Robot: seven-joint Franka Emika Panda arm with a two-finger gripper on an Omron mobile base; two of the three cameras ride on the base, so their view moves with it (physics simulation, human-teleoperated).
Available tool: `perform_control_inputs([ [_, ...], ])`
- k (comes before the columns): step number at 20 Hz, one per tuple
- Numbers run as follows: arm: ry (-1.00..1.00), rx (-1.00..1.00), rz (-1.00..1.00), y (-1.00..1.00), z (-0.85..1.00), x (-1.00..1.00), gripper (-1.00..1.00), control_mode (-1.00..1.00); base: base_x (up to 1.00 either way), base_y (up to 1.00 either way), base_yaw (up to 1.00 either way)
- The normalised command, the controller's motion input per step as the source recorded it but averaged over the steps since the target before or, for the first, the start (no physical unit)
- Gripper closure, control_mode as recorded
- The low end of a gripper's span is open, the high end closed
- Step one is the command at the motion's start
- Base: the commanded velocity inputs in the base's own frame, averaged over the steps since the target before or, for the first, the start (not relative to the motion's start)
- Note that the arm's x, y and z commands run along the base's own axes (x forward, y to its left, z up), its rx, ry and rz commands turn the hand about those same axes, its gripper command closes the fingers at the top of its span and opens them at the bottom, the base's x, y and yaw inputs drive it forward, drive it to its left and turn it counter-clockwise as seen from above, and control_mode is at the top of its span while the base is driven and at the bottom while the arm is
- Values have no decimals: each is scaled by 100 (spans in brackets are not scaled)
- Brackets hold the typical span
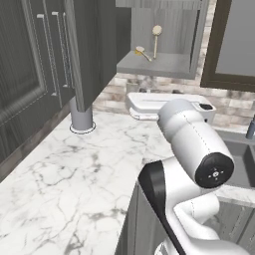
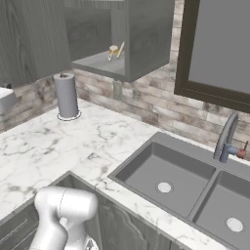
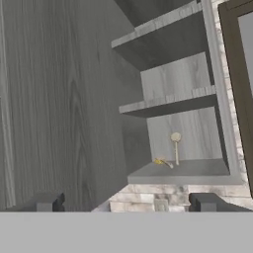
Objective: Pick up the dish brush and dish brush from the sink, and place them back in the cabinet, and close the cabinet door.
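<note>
Both dish brushes are on the bottom shelf of the open cabinet (image 1: 164, 64) (image 2: 102, 61) (image 3: 188, 170). One dish brush (image 1: 156, 35) (image 3: 176, 143) leans upright against the back wall, round head up. The other dish brush (image 1: 141, 51) (image 3: 163, 162) lies to its left; in the right base view the pair (image 2: 115, 50) look bunched together. The cabinet door (image 1: 97, 45) (image 3: 64, 99) stands swung open on the left. The dark sink (image 2: 166, 171) shows white drain discs in its basins. My gripper (image 3: 126, 203) is open and holds nothing, some way back from the cabinet and facing the door and shelves.
A paper towel roll (image 1: 82, 119) (image 2: 66, 95) stands on the marble counter (image 1: 74, 174) under the open door. My white hand is in front of the brick wall. The curved tap (image 2: 225, 136) and dark-framed window (image 2: 219, 44) are to the right.
</note>
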Motion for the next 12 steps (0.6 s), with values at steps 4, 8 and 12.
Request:
perform_control_inputs([
  [4,0,0,0,13,0,-4,-100,-100,0,0,0],
  [8,0,0,0,14,0,0,-100,-100,0,0,0],
  [12,0,0,1,21,0,-10,-100,-100,0,0,0],
])
